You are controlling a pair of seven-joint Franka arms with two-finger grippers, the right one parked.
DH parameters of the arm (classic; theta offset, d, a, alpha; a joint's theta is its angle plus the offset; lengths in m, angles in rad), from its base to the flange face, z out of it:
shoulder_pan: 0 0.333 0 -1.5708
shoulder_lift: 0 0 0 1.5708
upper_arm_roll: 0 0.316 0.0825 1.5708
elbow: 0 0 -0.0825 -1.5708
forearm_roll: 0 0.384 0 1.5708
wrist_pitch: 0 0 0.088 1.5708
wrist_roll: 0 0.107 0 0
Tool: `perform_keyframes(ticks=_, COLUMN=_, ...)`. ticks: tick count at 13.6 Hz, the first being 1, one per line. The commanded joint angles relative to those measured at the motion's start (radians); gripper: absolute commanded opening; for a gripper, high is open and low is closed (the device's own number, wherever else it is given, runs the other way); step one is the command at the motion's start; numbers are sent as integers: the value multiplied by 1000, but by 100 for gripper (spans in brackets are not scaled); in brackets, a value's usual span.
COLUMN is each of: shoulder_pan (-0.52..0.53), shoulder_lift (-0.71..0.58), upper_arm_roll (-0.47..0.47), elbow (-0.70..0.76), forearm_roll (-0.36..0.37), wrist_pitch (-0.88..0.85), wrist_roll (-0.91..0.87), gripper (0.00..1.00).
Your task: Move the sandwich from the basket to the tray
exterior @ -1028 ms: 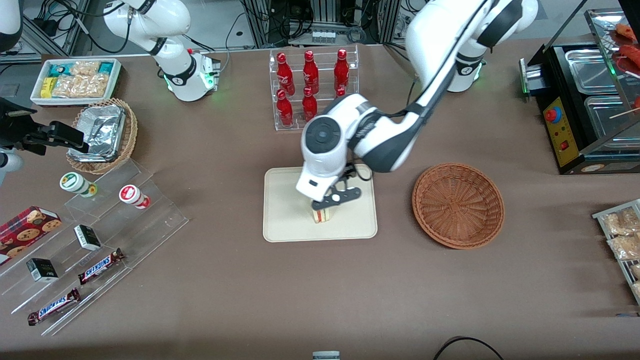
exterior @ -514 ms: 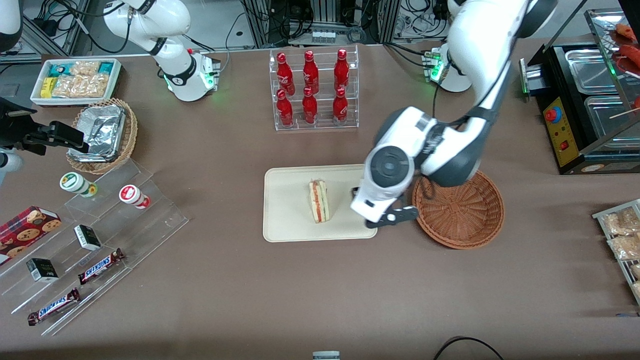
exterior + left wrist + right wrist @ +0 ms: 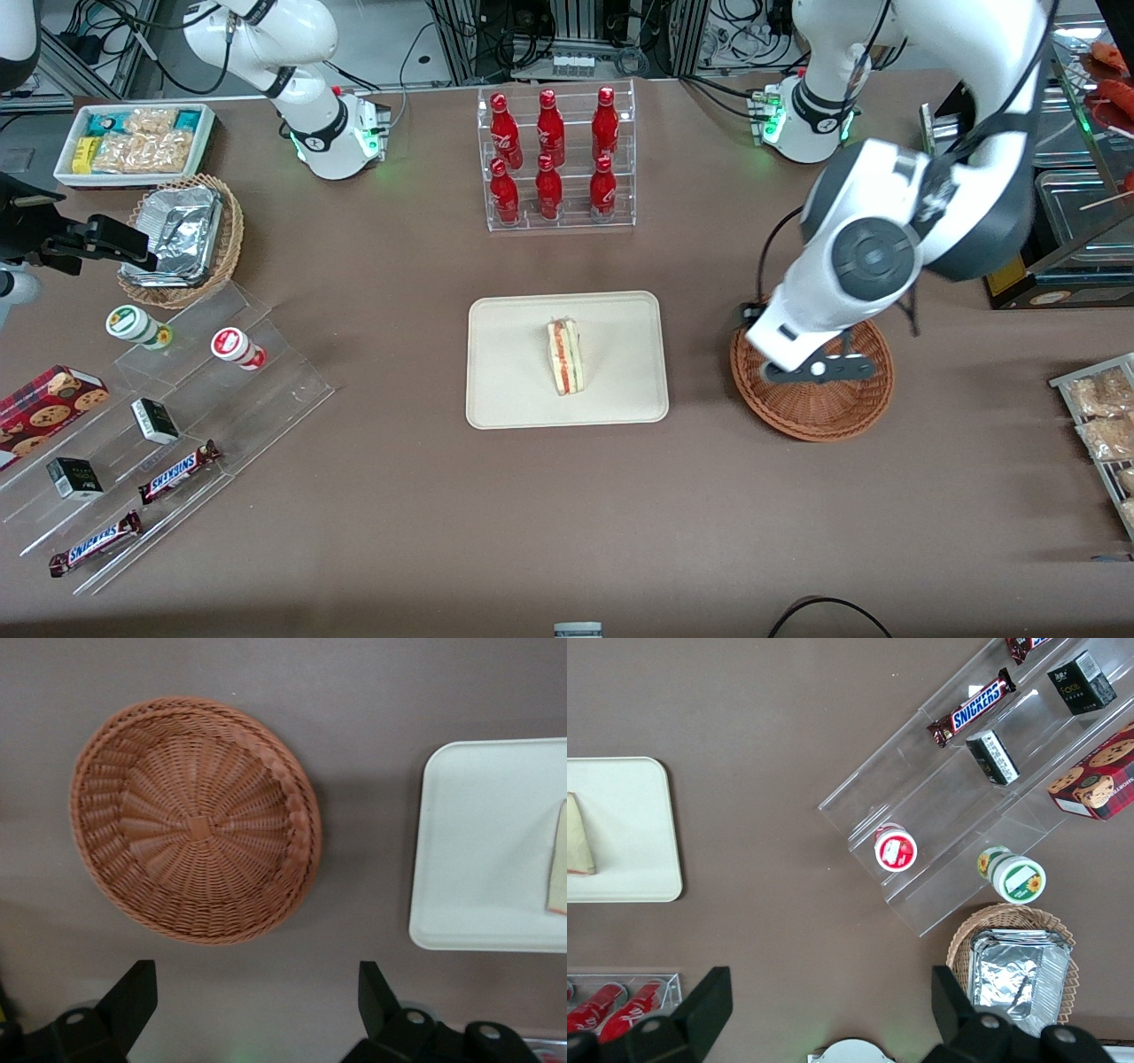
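Observation:
The sandwich (image 3: 564, 357) stands on edge in the middle of the cream tray (image 3: 509, 394), its red and green filling facing up; one pale edge of the sandwich (image 3: 558, 859) shows in the left wrist view on the tray (image 3: 483, 842). The reddish-brown wicker basket (image 3: 842, 416) has nothing in it, as the left wrist view of the basket (image 3: 195, 819) also shows. My left gripper (image 3: 815, 369) hangs high above the basket, open, with nothing between its black fingers (image 3: 131, 997). It is well apart from the tray and the sandwich.
A clear rack of red bottles (image 3: 554, 159) stands farther from the front camera than the tray. A black food warmer (image 3: 1036, 177) and snack packets (image 3: 1099, 416) sit at the working arm's end. Acrylic steps with snacks (image 3: 168, 425) and a foil-lined basket (image 3: 182, 235) lie toward the parked arm's end.
The gripper rose and swung sideways from the tray to above the basket. The sandwich stays on the tray.

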Motion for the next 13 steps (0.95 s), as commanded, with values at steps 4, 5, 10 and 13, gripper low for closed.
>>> perform_keyframes(ticks=4, shoulder_pan=146, shoulder_lift=-201, upper_arm_roll=-2, elbow=-103, forearm_roll=-69, wrist_pitch=-75, wrist_roll=269, gripper=100)
perform_keyframes(ticks=5, shoulder_pan=154, shoulder_lift=-228, upper_arm_roll=34, elbow=-102, forearm_roll=-83, wrist_pitch=-84, wrist_roll=320, gripper=100)
perform_keyframes(ticks=10, shoulder_pan=147, shoulder_lift=-298, upper_arm_roll=139, elbow=-50, forearm_roll=-96, wrist_pitch=-183, wrist_roll=429, gripper=100)
perform_keyframes(ticks=13, shoulder_pan=147, shoulder_lift=-313, upper_arm_roll=153, elbow=-39, forearm_roll=-86, wrist_pitch=-191, wrist_roll=429, gripper=100)
